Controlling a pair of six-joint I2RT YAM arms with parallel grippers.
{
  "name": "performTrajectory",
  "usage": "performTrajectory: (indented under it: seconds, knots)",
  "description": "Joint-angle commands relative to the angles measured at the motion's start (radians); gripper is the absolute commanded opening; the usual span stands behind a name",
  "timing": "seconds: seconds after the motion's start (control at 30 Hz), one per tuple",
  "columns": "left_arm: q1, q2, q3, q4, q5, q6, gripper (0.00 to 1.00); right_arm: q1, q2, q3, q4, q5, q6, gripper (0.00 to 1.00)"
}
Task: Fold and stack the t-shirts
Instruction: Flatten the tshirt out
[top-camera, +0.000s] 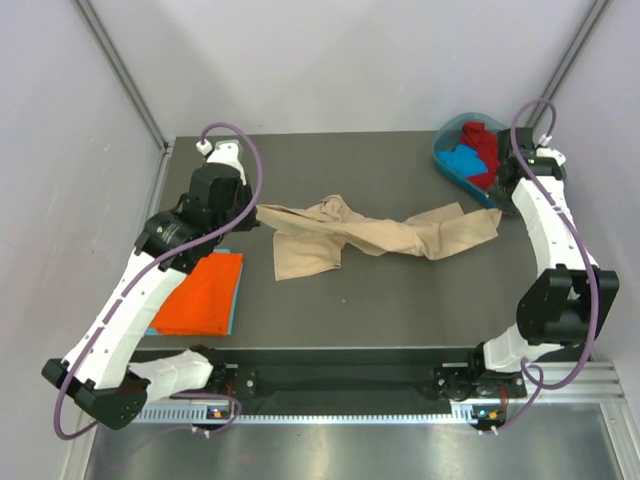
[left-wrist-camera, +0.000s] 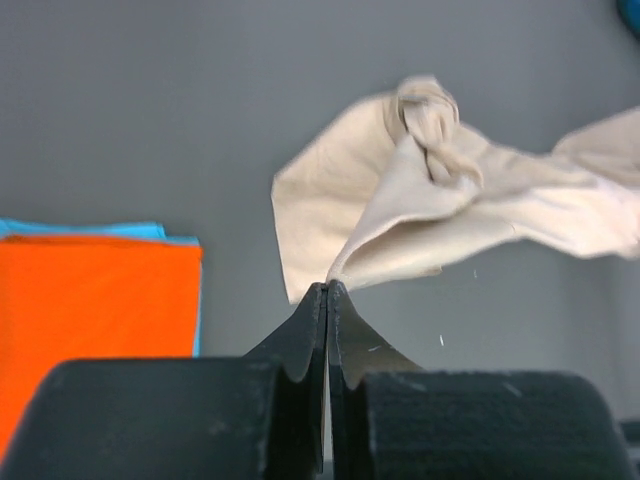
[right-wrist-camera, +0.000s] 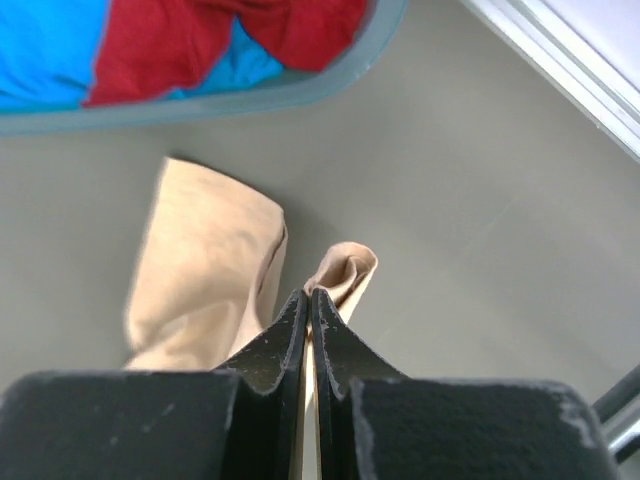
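Nearest the arms, by the near left corner of the bench (top-camera: 400, 300), an orange t-shirt (top-camera: 200, 295) lies folded flat into a neat rectangle. It rests on a light-blue t-shirt (top-camera: 236, 300), of which only a thin strip shows along the right and far edges of the orange one.

Farther in, across the middle of the bench, a beige t-shirt (top-camera: 370, 235) stretches from left to right. It is bunched and twisted on itself near its centre, with a wider flap spread toward the near side at its left part.

The left pincer (left-wrist-camera: 327, 288) is at the shirt's left end, just beyond the orange stack. Its fingers are pressed together and a corner of the beige cloth is nipped at their very tips. The fabric fans out from there toward the knotted middle.

The right pincer (right-wrist-camera: 308, 297) is at the shirt's right end, close to the right edge of the bench. Its fingers are likewise pressed together, pinching a small fold of the beige cloth, with a sliver of fabric showing between them.

Beyond that, in the far right corner, stands a teal tub (top-camera: 445, 165). Inside it a red t-shirt (top-camera: 485, 145) lies crumpled over a bright blue t-shirt (top-camera: 462, 162).
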Motion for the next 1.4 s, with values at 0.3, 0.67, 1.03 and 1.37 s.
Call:
performTrajectory:
  seconds: [0.3, 0.67, 1.03, 1.37]
  knots:
    - [0.002, -0.186, -0.380, -0.033, 0.266, -0.101, 0.00, -0.018, -0.060, -0.216, 0.079, -0.093, -0.140, 0.37]
    - [0.002, -0.229, -0.507, 0.054, 0.342, -0.142, 0.00, 0.137, 0.399, 0.152, 0.189, -0.069, -0.261, 0.49]
    - [0.002, -0.241, -0.499, 0.059, 0.352, -0.119, 0.00, 0.145, 0.638, 0.344, 0.189, 0.023, -0.156, 0.47]
    - [0.002, -0.246, -0.498, 0.065, 0.342, -0.114, 0.00, 0.150, 0.710, 0.364, 0.167, 0.081, -0.093, 0.48]
